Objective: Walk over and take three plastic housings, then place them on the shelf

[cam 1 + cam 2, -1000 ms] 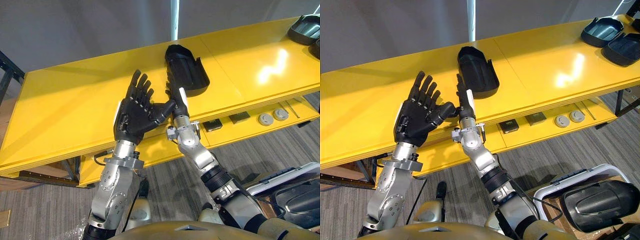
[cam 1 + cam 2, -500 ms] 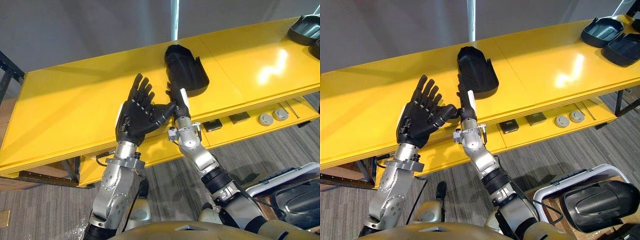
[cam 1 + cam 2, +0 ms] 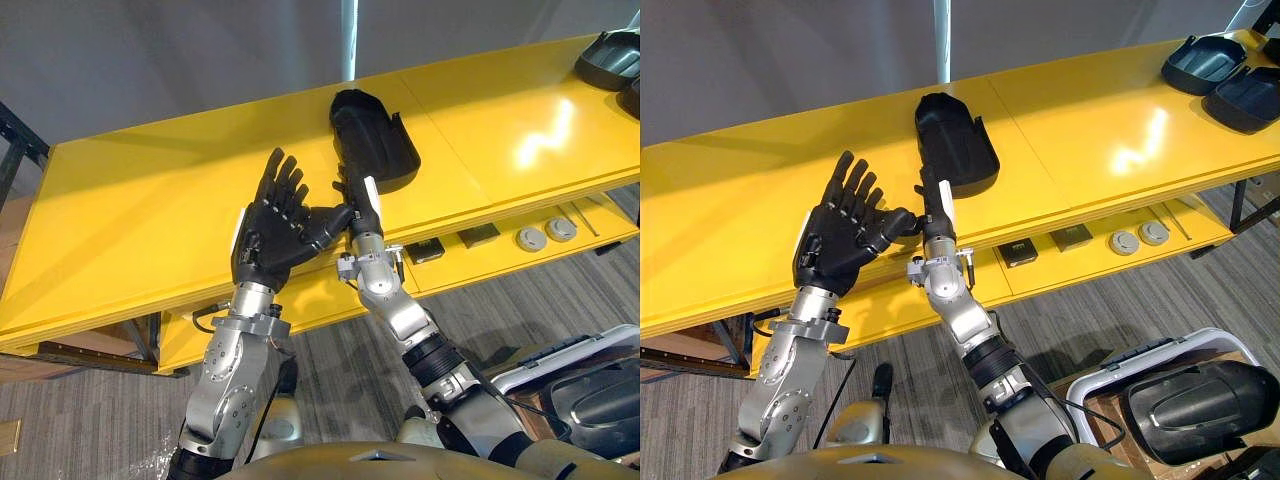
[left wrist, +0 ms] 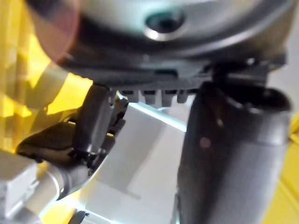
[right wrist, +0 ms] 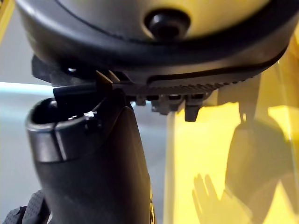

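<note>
Left eye view: left hand (image 3: 268, 230) spread wide, empty; housing (image 3: 372, 140) at right hand's (image 3: 362, 205) straight fingers, lying still on bench (image 3: 130, 220).

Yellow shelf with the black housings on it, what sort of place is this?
Probably a workshop or assembly area: a long yellow shelf holding black plastic housings, small round parts on its lower ledge, and a white bin with another housing on the carpeted floor.

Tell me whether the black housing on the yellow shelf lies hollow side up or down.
Hollow side up: the housing shows its open cavity and raised rim facing upward as it rests on the shelf.
</note>
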Motion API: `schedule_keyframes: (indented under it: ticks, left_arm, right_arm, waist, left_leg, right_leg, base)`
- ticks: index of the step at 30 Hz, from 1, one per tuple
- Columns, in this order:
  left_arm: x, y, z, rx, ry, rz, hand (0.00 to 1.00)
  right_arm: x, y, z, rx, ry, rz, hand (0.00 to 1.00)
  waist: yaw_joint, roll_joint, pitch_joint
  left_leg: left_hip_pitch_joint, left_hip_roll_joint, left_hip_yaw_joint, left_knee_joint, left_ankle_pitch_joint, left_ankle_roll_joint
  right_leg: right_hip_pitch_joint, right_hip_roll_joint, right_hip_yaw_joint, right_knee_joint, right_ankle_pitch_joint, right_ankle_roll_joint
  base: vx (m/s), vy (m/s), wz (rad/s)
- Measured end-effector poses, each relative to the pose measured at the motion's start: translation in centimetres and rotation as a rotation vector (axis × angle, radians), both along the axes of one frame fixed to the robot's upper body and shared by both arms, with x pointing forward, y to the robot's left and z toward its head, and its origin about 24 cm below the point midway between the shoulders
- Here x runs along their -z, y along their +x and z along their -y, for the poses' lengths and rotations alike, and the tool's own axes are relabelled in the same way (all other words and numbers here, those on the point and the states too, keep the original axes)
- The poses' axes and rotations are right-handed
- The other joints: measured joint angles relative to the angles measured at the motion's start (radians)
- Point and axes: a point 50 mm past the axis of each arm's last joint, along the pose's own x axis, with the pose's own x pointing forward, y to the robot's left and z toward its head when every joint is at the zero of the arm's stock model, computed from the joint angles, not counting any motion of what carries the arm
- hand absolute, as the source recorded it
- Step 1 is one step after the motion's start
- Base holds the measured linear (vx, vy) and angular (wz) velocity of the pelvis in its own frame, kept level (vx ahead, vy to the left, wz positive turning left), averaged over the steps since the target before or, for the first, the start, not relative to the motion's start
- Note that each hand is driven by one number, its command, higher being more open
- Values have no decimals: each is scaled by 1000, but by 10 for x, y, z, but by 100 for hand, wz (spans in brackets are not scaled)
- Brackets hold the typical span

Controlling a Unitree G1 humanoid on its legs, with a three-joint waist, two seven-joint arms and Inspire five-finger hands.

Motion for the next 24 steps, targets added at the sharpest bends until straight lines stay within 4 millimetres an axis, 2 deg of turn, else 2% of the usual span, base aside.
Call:
schedule_keyframes:
  ticks: [11,16,19,24]
  left_arm:
    - [0,0,0,0,0,-2,100]
    - [1,-1,0,-1,0,-5,100]
    - [3,-2,-1,-1,1,-6,100]
    - [1,-10,-7,-30,-8,25,100]
  right_arm:
    - [1,1,3,5,8,-7,100]
    - [2,-4,4,-77,32,7,100]
    - [-1,-19,13,-136,68,34,100]
    - [-15,-54,51,-205,162,117,100]
  waist:
    - [0,0,0]
    - [-5,0,0]
    - [-7,0,0]
    - [-31,0,0]
  left_leg:
    - [8,-1,1,0,0,0]
    - [12,-1,2,0,-6,-7]
    - [11,0,5,0,-9,-7]
    - [10,1,36,0,-18,-5]
  right_leg:
    - [7,-1,0,0,0,0]
    - [10,-1,0,0,-1,0]
    - [9,-1,2,-2,-1,0]
    - [-10,-1,30,-10,3,4]
  base:
    - [0,0,0]
    - [0,0,0]
    - [0,0,-1]
    - [10,0,-16]
